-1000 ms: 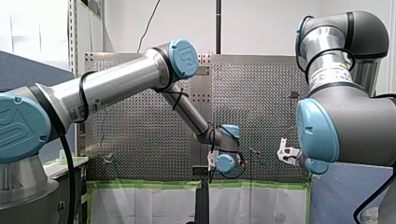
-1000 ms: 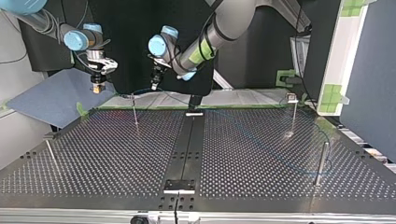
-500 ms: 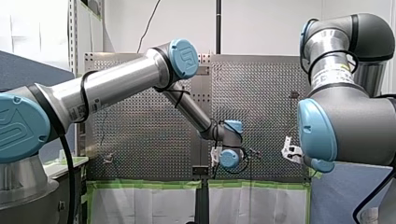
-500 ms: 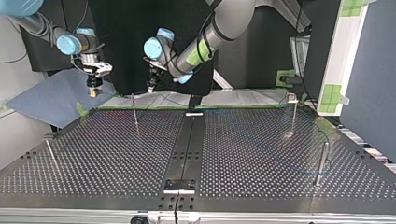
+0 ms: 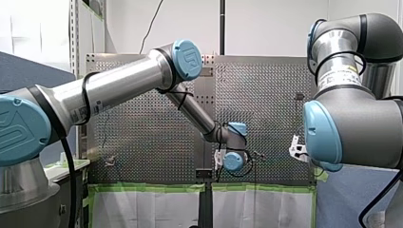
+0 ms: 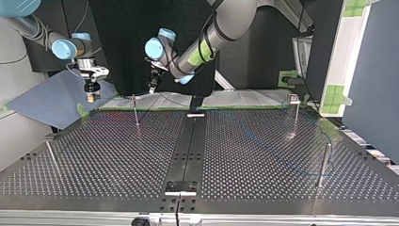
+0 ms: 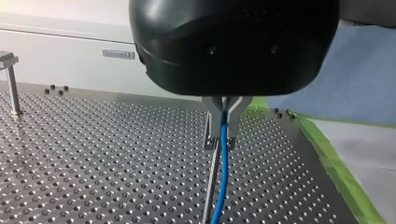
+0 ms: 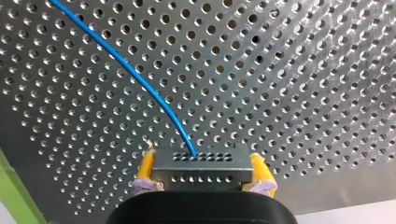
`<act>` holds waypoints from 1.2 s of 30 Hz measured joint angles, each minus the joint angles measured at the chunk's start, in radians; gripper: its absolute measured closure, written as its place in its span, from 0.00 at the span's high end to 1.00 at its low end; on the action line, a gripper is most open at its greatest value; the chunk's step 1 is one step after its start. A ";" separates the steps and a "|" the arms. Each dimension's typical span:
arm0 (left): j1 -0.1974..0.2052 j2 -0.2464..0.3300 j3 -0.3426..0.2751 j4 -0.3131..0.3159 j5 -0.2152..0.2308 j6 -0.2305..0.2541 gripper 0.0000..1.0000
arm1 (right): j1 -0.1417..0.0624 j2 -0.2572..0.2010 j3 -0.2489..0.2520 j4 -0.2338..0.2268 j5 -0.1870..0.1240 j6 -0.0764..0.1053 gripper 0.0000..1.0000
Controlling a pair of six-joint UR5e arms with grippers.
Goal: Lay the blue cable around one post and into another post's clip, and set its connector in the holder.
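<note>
While my left gripper (image 7: 223,133), jaws clamped on the blue cable (image 7: 221,186), hung at one o'clock of the post (image 6: 135,112) in the top view and my right gripper (image 8: 202,175) pinched the connector (image 8: 201,163), wrapping seemed in hand, next requiring a sweep round that post.

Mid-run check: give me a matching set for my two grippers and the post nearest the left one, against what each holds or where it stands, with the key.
Column one:
1. left gripper
2. right gripper
3. thin post

Column two:
A. shut on the grey connector
B. upright on the perforated table, close beside the blue cable
C. shut on the blue cable

Pairs: 1-C, 2-A, 3-B.
</note>
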 joint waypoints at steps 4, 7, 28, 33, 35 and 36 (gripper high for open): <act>0.003 0.000 0.000 -0.001 -0.001 0.000 0.04 | -0.003 0.000 -0.008 0.006 0.000 0.002 0.00; 0.003 0.000 0.000 -0.005 -0.002 0.000 0.04 | -0.006 0.000 -0.009 0.008 0.000 0.003 0.00; 0.029 -0.003 -0.056 0.005 -0.007 0.019 0.04 | 0.004 0.053 -0.012 0.011 0.006 -0.017 0.00; 0.073 -0.003 -0.054 -0.005 0.020 0.019 0.04 | 0.010 0.066 -0.013 -0.002 0.002 -0.019 0.00; 0.087 -0.003 -0.054 -0.016 0.020 0.023 0.04 | 0.013 0.068 -0.013 -0.004 0.002 -0.021 0.00; 0.089 -0.003 -0.054 -0.020 0.020 0.026 0.04 | 0.013 0.068 -0.013 -0.004 0.002 -0.022 0.00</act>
